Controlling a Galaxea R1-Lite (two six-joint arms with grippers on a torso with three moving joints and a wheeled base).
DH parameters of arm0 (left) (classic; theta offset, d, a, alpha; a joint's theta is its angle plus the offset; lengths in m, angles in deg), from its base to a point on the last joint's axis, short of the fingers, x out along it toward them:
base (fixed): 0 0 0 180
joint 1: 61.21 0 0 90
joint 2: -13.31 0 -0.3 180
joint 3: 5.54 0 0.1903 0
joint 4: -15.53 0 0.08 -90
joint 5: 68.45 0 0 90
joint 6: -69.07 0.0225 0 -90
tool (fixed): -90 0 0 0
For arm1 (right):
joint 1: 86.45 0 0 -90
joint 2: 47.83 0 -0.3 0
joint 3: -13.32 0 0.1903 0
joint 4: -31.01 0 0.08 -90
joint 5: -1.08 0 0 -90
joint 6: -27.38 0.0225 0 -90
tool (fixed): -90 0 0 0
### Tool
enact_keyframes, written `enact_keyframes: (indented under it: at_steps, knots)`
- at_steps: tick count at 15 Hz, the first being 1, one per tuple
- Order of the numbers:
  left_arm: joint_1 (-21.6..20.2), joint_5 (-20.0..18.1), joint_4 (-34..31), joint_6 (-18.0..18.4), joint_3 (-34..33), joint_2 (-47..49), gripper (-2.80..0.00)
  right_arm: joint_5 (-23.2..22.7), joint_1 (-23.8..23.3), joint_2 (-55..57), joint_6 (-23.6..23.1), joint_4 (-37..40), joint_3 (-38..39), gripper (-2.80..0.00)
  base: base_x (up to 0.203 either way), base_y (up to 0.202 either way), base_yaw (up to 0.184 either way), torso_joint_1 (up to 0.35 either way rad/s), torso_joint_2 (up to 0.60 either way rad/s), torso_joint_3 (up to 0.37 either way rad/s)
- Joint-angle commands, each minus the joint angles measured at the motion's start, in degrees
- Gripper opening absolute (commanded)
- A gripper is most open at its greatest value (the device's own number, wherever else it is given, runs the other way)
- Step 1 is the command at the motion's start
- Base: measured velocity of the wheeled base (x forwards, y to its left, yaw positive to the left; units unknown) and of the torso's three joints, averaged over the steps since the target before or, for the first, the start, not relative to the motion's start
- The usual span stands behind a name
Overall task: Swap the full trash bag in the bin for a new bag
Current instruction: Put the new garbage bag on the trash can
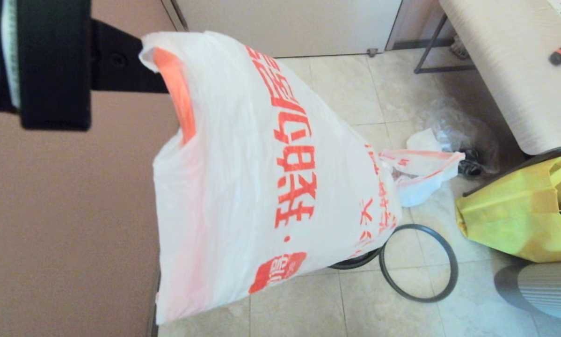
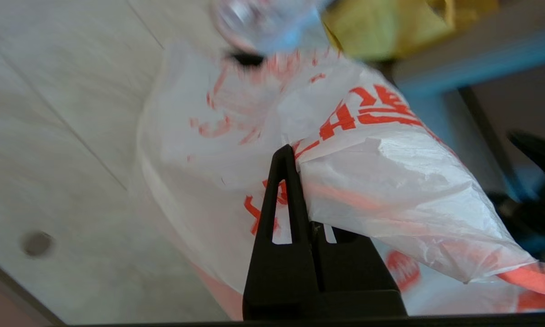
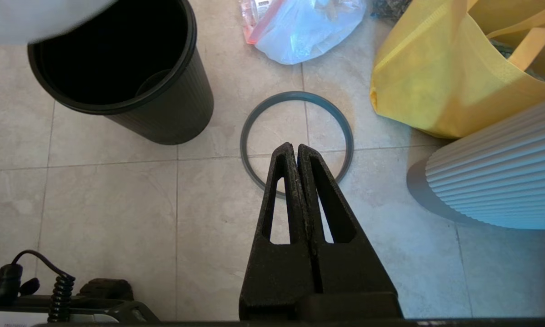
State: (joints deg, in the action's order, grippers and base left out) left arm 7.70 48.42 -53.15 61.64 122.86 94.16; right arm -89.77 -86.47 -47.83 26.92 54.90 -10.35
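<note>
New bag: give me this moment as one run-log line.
left gripper shut on new bag, held aloft | bin empty | hoop rim on floor | right gripper parked, shut

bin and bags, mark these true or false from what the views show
1. The left pincer is shut on the new bag. True.
2. The bin has a bag lining it. False: its inside is bare and dark.
3. The grey hoop rim sits on the bin. False: it lies on the floor beside it.
4. The full trash bag lies on the floor. True.
5. The right pincer holds the yellow tote. False: it is shut on nothing.
</note>
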Motion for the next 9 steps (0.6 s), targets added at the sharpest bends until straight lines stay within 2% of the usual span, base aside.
enact_keyframes:
  at_steps: [1,3,5,9]
  knots:
    - [0.77,-1.04,-2.2,-1.92,0.71,2.62,-2.8,-0.03,-0.02,0.09,-0.06,0.0,0.01,-2.8,0.0,0.0,0.0,0.0,0.0,0.0]
    - [-0.87,-1.66,-2.9,-3.81,0.56,5.94,-2.8,-0.03,0.02,0.09,-0.01,0.0,0.02,-2.8,0.0,0.0,0.0,0.0,0.0,0.0]
    - [-4.48,-1.82,-2.11,-4.47,0.89,9.93,-2.8,-0.03,0.02,0.09,0.02,0.0,-0.05,-2.8,0.0,0.0,0.0,0.0,0.0,0.0]
    - [-11.98,-1.57,3.76,-4.12,2.28,12.18,-2.8,-0.03,0.02,0.09,-0.05,0.0,0.04,-2.8,0.0,0.0,0.0,0.0,0.0,0.0]
